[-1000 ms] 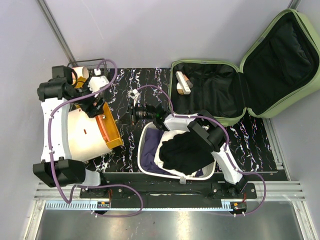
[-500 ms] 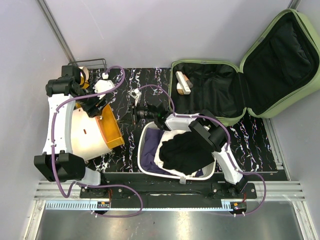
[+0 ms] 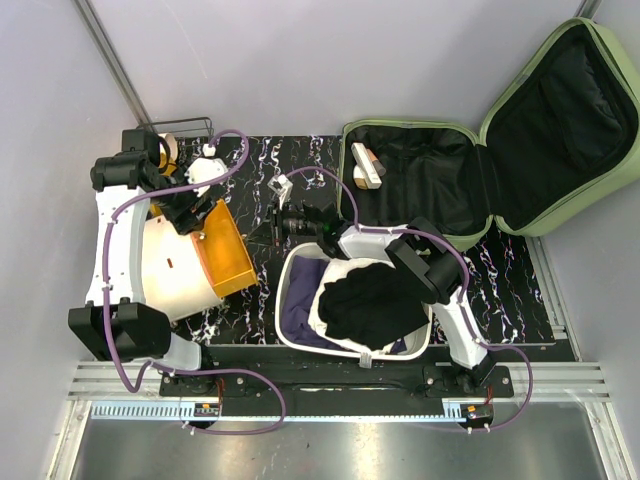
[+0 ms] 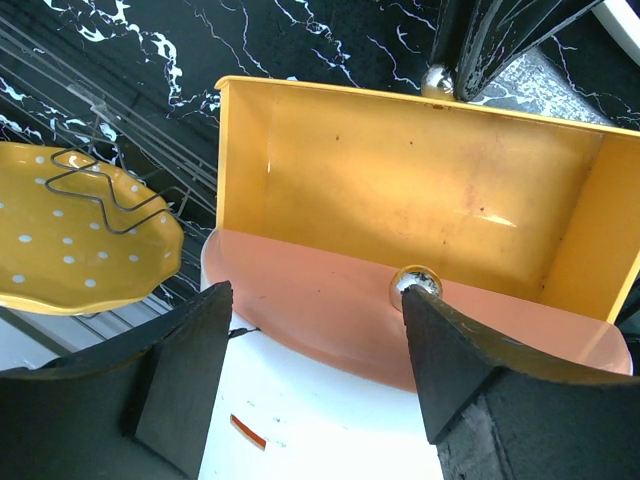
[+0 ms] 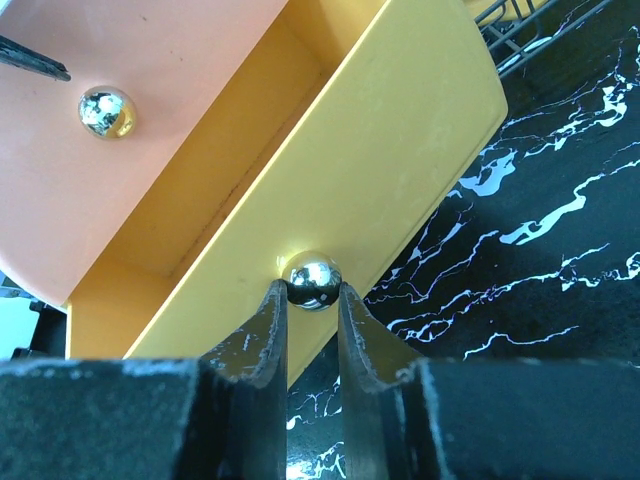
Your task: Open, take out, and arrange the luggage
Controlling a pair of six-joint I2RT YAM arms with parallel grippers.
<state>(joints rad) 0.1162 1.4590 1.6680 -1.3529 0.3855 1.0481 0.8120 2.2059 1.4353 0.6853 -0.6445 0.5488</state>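
One round chrome knob sits pinched in right gripper. Over yellow plastic drawer, left gripper gapes wide, empty.

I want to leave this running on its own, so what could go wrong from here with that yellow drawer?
The right end effector pinches the shiny round metal knob of the yellow box-shaped drawer with only its fingertips, so it may slip off during a pull. The left end effector, open, hangs just above that drawer; the two could collide if the drawer moves.
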